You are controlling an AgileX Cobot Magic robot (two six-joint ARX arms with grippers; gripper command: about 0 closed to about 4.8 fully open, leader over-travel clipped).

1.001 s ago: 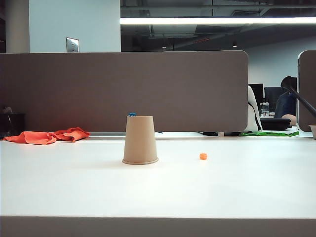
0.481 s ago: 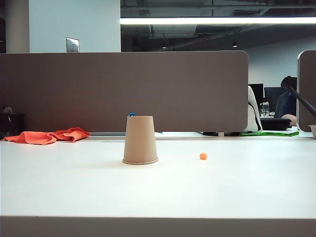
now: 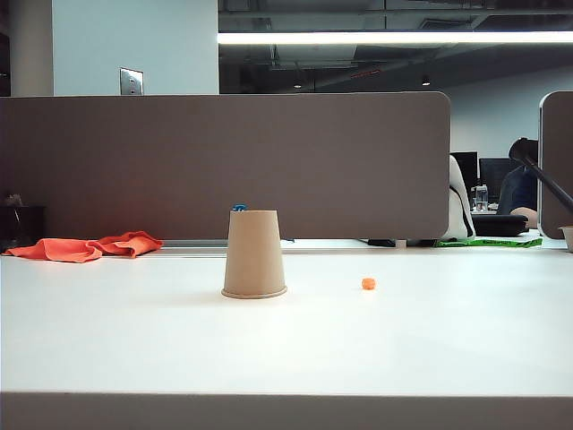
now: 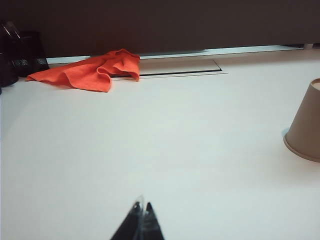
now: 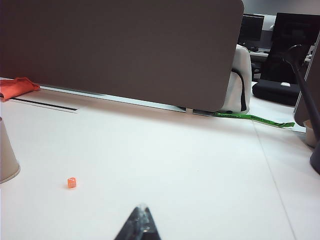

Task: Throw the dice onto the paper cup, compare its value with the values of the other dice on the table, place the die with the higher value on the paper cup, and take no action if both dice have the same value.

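White tabletop [image 3: 448,340] with wide bare room, inverted tan-brown tapered paper cup [image 3: 254,253] left of centre, tiny blue die [image 3: 239,208] on its far-left top edge, tiny orange die [image 3: 369,284] right of it, crumpled orange cloth [image 3: 85,246] at far-left edge, left gripper [image 4: 140,220] and right gripper [image 5: 141,220] pinched together, empty, low at near edge.

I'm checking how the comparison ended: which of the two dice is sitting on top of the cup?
The blue die sits atop the upturned paper cup. The orange die lies on the table to the cup's right.

An office: desk partition [image 3: 224,166], monitors [image 5: 295,30], ceiling strip light [image 3: 394,38]
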